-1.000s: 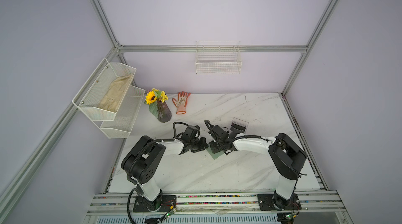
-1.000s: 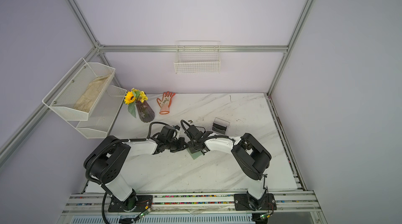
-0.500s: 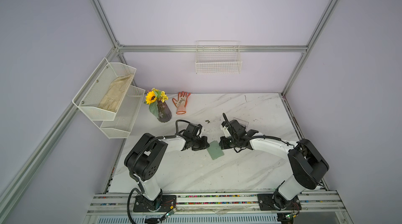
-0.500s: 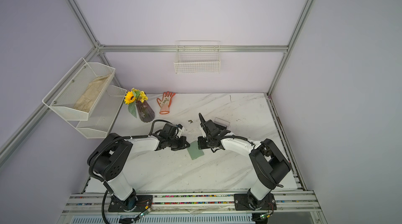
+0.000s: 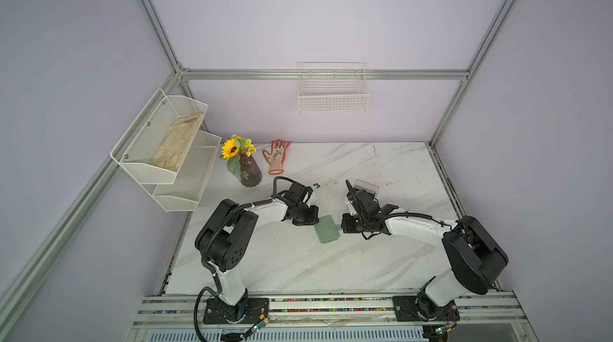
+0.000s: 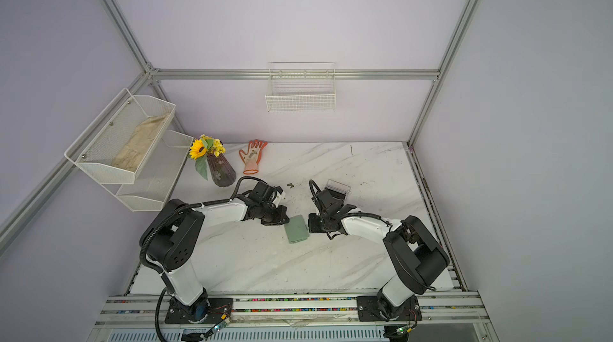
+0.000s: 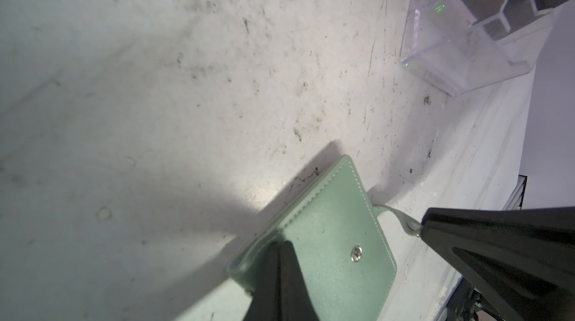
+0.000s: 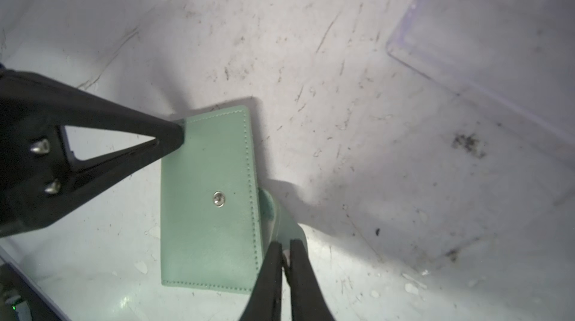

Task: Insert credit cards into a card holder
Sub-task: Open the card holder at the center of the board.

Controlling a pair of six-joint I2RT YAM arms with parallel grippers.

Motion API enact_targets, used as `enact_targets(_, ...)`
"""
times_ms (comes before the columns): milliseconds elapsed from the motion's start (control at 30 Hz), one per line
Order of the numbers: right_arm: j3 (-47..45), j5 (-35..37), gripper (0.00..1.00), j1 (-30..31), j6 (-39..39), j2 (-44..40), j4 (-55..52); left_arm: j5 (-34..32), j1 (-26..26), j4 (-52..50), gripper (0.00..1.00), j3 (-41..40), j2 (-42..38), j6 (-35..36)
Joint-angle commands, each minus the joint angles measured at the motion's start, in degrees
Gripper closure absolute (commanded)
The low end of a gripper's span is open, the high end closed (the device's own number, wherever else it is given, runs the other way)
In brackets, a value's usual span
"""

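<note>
Two tools meet at one holder [image 5: 326,231], which lies shut and flat on the tabletop [image 5: 292,267], just below the middle of the frame in both top views, its bare snap stud facing up. My left tool [image 7: 280,252] is clenched, tips together and set against the holder's spine-side corner. I judge it sits there to pin the holder, so it cannot slide or lift when the other side is pulled. My right tool [image 8: 285,246] comes in at the opposite edge, where the tab [image 8: 287,227] sticks out unsnapped. Its tips stand a sliver apart with the tab's end between them, and I cannot tell whether they pinch it or only bracket it. Going for the tab rather than the cover makes sense to me: it is the one loose piece that offers a grip, and the flap should follow it. No sleeve shows, so no card can go in yet, and opening is the step in hand. The cards I cannot make out for sure. Something dark stands in the clear box [image 5: 366,187], up and to the right of the holder. That is probably far enough off to leave the cover room to swing open.
</note>
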Motion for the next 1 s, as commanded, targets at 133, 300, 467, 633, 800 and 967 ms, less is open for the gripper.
enact_targets(133, 3.8, 4.5, 0.75, -0.1, -3.0, -6.0, -4.2, -8.1, 1.0, -4.7, 1.0, 4.2, 2.5, 4.7)
enact_targets(300, 6.9, 1.6, 0.73, 0.1, -3.6, -9.3, -5.6, -8.0, 1.0, -5.2, 1.0, 4.6, 2.2, 5.0)
enact_targets(467, 5.1, -4.9, 0.76, 2.4, -1.4, -8.0, 0.8, -7.6, 1.0, -5.4, 1.0, 5.3, 3.2, 5.0)
enact_targets(633, 4.7, -6.1, 0.77, 6.1, -0.8, -2.0, 3.7, -7.2, 1.0, -5.3, 1.0, 5.2, 3.3, 5.0)
enact_targets(800, 3.9, -4.9, 0.8, 6.5, -0.4, 1.3, 5.4, -7.6, 1.0, -5.4, 1.0, 5.0, 3.3, 5.0)
enact_targets(967, 3.7, -3.0, 0.81, 6.0, 0.4, 2.9, 4.6, -7.5, 1.0, -5.4, 1.0, 4.7, 3.5, 5.0)
